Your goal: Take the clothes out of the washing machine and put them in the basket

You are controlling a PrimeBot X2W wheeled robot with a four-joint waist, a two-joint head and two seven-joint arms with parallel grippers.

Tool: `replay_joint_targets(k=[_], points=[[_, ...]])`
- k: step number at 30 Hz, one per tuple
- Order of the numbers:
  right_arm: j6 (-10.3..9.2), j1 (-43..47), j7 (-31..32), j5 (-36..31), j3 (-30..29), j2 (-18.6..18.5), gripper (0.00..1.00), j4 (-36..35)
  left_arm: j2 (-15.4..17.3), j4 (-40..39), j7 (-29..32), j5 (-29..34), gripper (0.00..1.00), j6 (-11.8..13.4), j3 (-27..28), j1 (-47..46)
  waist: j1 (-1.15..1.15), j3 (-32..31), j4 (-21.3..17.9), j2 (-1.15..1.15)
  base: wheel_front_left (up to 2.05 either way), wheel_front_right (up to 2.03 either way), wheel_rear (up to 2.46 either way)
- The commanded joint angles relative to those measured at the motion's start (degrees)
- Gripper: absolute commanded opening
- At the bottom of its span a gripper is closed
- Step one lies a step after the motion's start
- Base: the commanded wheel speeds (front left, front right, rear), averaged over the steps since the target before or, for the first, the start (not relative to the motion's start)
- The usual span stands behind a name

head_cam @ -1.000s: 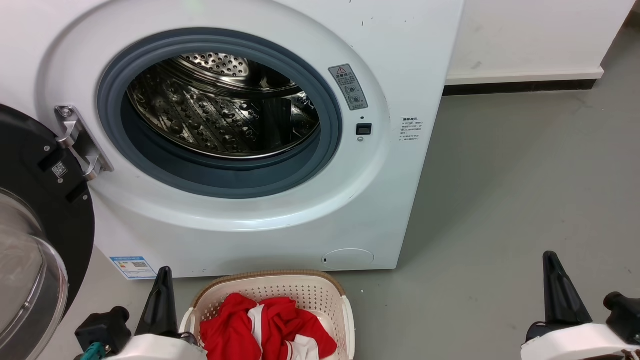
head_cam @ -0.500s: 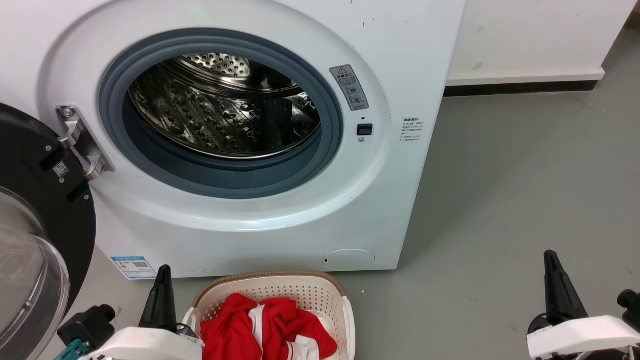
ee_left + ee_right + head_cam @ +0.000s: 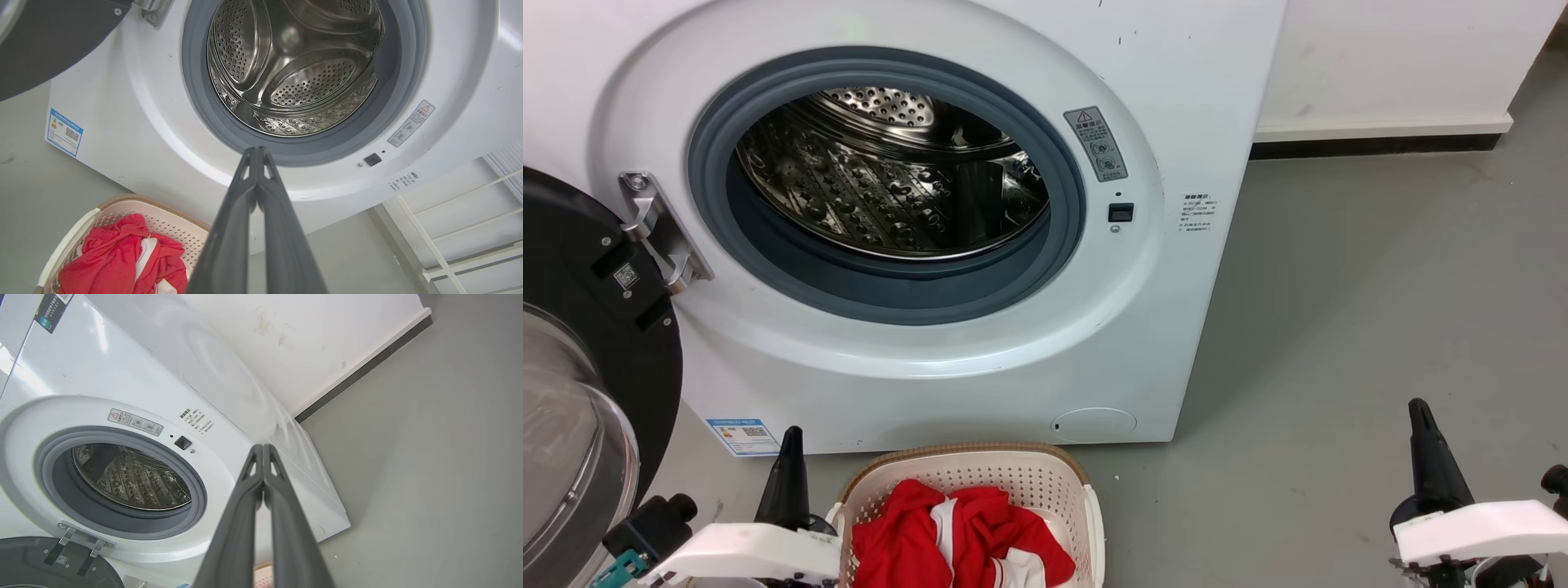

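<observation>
The clothes (image 3: 947,535) lie heaped in the basket (image 3: 964,452), on the floor at 6 o'clock of the washing machine (image 3: 947,384). Its drum (image 3: 882,188) looks bare, so the unloading seems finished and only a retreat to rest remains. The left gripper (image 3: 256,153), clenched on nothing, sits at the basket's 9 o'clock. The right gripper (image 3: 262,449), likewise clenched, is well apart at 3 o'clock. Since a second ago both grippers have turned; the clothes lie unchanged.
</observation>
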Motion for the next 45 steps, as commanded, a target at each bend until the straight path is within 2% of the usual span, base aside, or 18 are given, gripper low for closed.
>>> replay_joint_targets(k=[1, 15, 45], points=[[-0.01, -1.4, 0.4, 2.1, -0.1, -0.2, 0.0, -0.4, 0.1, -0.4, 0.4, -2.0, 0.0, -0.2, 0.2, -1.8, 0.0, 0.0, 0.0, 0.0, 0.0, 0.0, 0.0], [-0.01, -2.9, 3.3, 14.3, -0.2, -0.2, 0.0, 0.9, 0.1, 0.8, 3.1, -13.7, 0.0, -0.6, 0.5, -3.1, 0.0, -0.1, 0.2, 0.0, 0.0, 0.0, 0.0], [-0.03, -5.1, 7.7, 33.3, -0.3, -0.2, 0.0, 3.1, 0.1, 2.7, 7.6, -32.1, 0.0, -1.1, 1.0, -5.2, -0.01, -0.4, 0.6, 0.0, 0.0, 0.0, 0.0]])
